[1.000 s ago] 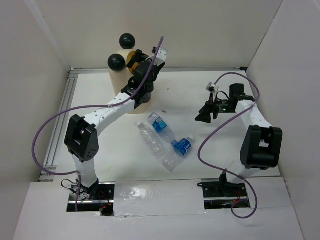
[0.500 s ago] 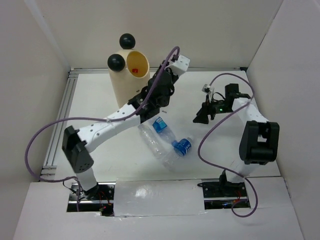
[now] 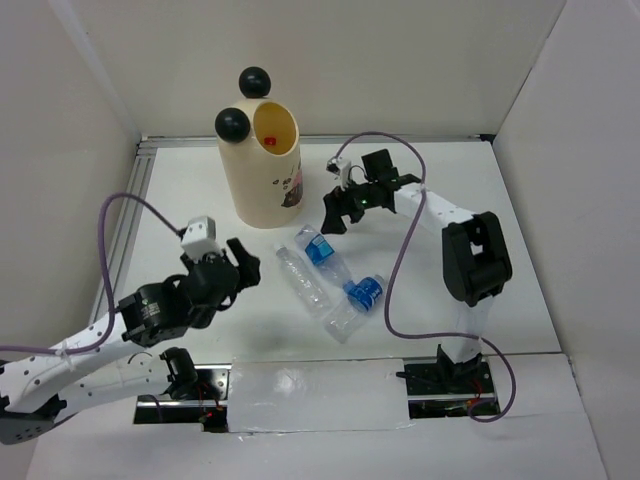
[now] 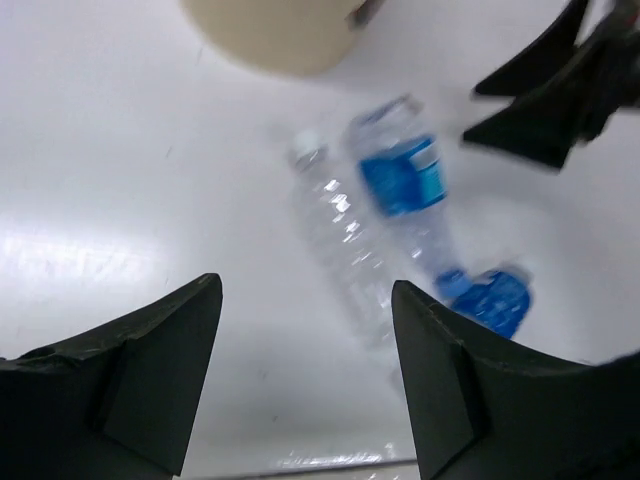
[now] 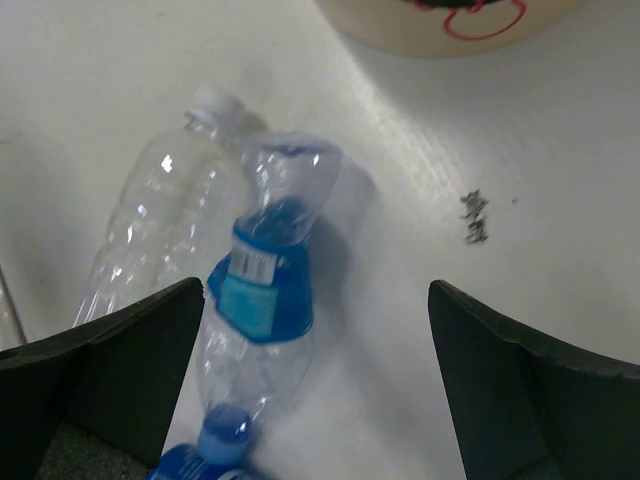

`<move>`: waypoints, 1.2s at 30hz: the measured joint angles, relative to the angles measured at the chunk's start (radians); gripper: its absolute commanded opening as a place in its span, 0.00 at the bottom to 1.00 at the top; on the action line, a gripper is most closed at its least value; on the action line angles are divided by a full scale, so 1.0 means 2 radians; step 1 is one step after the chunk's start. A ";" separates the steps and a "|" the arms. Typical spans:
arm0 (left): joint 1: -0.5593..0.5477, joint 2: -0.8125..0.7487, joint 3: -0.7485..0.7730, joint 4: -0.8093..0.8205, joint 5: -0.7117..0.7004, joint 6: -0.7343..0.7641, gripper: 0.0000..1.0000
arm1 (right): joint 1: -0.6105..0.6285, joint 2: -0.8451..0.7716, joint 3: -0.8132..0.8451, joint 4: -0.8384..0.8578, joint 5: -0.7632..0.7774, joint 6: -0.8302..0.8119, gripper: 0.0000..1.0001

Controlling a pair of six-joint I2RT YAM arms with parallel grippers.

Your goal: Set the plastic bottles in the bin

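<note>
The cream bin (image 3: 262, 180) with two black balls on its rim stands at the back left, and something red (image 3: 271, 142) lies inside it. Three plastic bottles lie together mid-table: a blue-label one (image 3: 318, 250), an unlabelled clear one (image 3: 303, 281) and another blue-label one (image 3: 360, 296). My left gripper (image 3: 248, 268) is open and empty, near-left of the bottles; its view shows the clear bottle (image 4: 340, 235) and a blue-label bottle (image 4: 405, 180) ahead. My right gripper (image 3: 336, 218) is open and empty, just above the blue-label bottle (image 5: 262, 300), beside the clear bottle (image 5: 160, 210).
White walls enclose the table on three sides. A metal rail (image 3: 125, 240) runs along the left edge. The bin's base (image 5: 450, 20) is close ahead of the right gripper. The right gripper's black fingers (image 4: 545, 100) show in the left wrist view.
My left arm has pulled back from over the bin to the near left of the table. My right arm has swung left to the bottles beside the bin.
</note>
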 measured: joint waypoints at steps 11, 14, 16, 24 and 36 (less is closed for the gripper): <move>-0.004 -0.099 -0.154 -0.135 0.050 -0.239 0.85 | 0.059 0.097 0.059 0.018 0.074 0.029 1.00; -0.004 -0.106 -0.157 -0.135 0.055 -0.261 0.85 | 0.064 0.096 0.049 0.023 0.072 0.030 0.97; -0.005 -0.106 -0.159 -0.127 0.059 -0.266 0.86 | 0.065 0.096 0.040 0.023 0.073 0.028 0.89; -0.004 -0.033 -0.184 -0.039 0.083 -0.286 0.99 | 0.082 0.097 0.029 0.000 0.029 -0.004 0.40; 0.082 0.073 -0.182 0.124 0.177 -0.272 0.99 | -0.066 -0.055 0.088 -0.044 -0.117 -0.055 0.35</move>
